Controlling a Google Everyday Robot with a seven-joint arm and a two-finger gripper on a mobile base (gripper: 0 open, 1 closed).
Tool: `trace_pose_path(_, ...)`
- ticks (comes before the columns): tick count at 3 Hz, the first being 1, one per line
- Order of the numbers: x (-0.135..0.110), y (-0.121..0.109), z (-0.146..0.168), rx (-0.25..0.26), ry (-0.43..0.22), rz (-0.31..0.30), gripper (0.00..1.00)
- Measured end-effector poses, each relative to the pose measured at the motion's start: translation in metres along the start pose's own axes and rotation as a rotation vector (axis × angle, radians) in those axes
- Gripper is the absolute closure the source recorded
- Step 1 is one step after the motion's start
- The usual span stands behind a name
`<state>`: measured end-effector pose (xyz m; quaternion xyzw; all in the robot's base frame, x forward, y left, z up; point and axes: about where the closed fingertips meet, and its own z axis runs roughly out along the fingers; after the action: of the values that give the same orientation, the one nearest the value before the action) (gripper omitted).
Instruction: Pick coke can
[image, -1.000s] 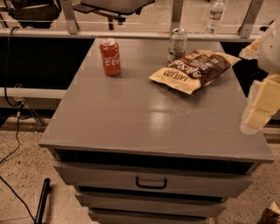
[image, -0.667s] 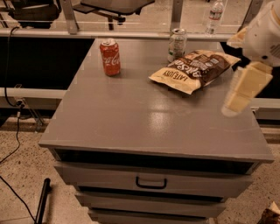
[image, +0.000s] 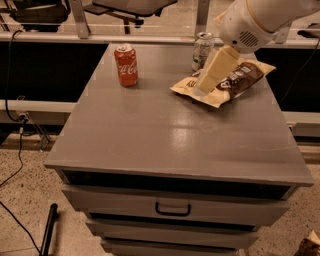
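Approach step: tool hangs over bag at bench 1 o'clock; fully open. Coke can upright at 11 o'clock, untouched. Next, probably: travel toward 9 o'clock and line up w/ can.

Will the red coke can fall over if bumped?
The coke can stands upright and narrow, so a high bump would probably tip it, then it might roll. Its smooth side may be slippery. The tool hangs over the chip bag.

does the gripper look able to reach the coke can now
Probably yes: the gripper hangs over the chip bag, and only bare tabletop lies between it and the upright coke can at back left.
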<state>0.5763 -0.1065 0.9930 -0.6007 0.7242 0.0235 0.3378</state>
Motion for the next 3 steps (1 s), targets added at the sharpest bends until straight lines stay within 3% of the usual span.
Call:
trace_pose_path(1,-0.044,-0.019,0.033,0.021,-0.122,0.042,0.0)
trace_pose_path(2,-0.073,-0.039,0.073,0.008,-0.193,0.115,0.0)
trace_pose_path(3,-0.096,-0.047,0.12,-0.036,-0.221,0.168,0.0)
